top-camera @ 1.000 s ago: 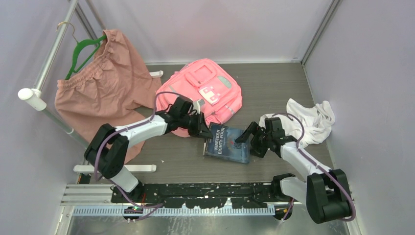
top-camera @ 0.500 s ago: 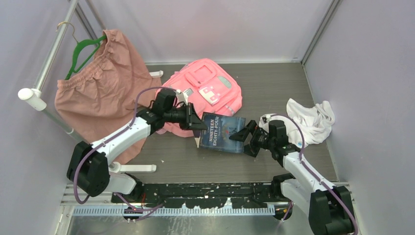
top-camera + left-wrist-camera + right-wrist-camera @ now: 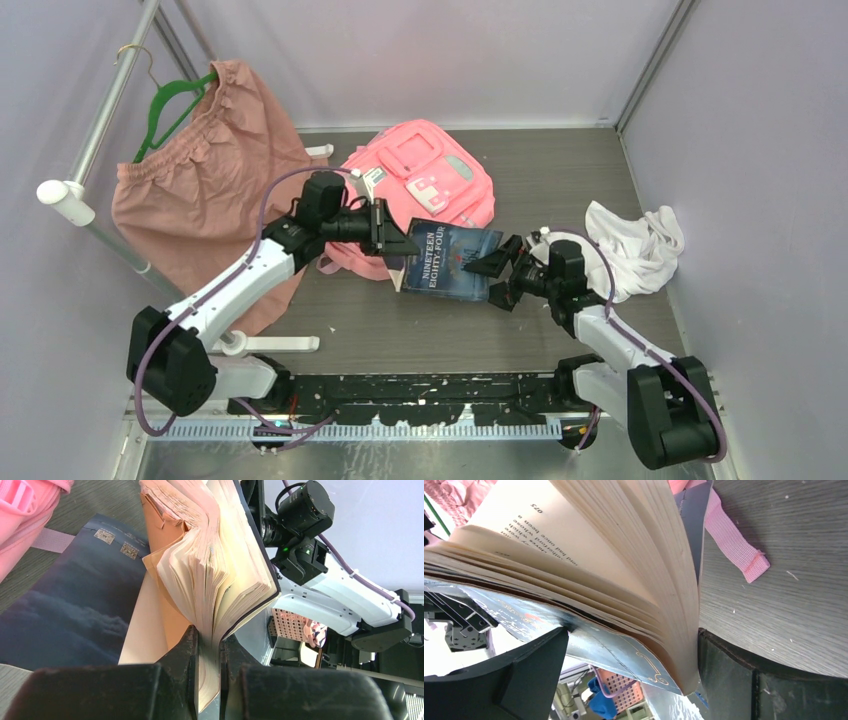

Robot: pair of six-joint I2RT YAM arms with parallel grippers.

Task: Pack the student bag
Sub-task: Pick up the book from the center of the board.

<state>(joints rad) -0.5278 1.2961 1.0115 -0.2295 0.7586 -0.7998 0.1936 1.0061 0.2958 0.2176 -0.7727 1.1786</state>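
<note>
Student bag point(image 3: 425, 180): it is lying flat on the table point(image 3: 560, 180) toward the far side, front pockets and pale patch facing up, just right of the dusty-pink garment point(image 3: 205, 185).

Book point(image 3: 447, 261): a dark blue paperback is hanging tilted above the table between the two arms. Its far corner is raised over the bag's near edge, and its pages are fanning apart.

Left gripper point(image 3: 400, 243): it is reaching in from the bag side. In the left wrist view its fingers point(image 3: 185, 665) are pinching tight on the book's edge, with a sheaf of pages and the cover between them.

Right gripper point(image 3: 490, 283): it is meeting the book's opposite edge. In the right wrist view its fingers point(image 3: 524, 670) are standing spread wide with the fanned pages and blue cover filling the gap. I cannot tell whether they are pressing on the book or only framing it.

Pink strap point(image 3: 733, 544): one end is lying loose on the wood-grain table beside the book.

Garment: it is hanging from a green hanger point(image 3: 170, 105) on the rail at the left.

White cloth point(image 3: 635, 245): it is lying crumpled on the table, just behind the right arm.
</note>
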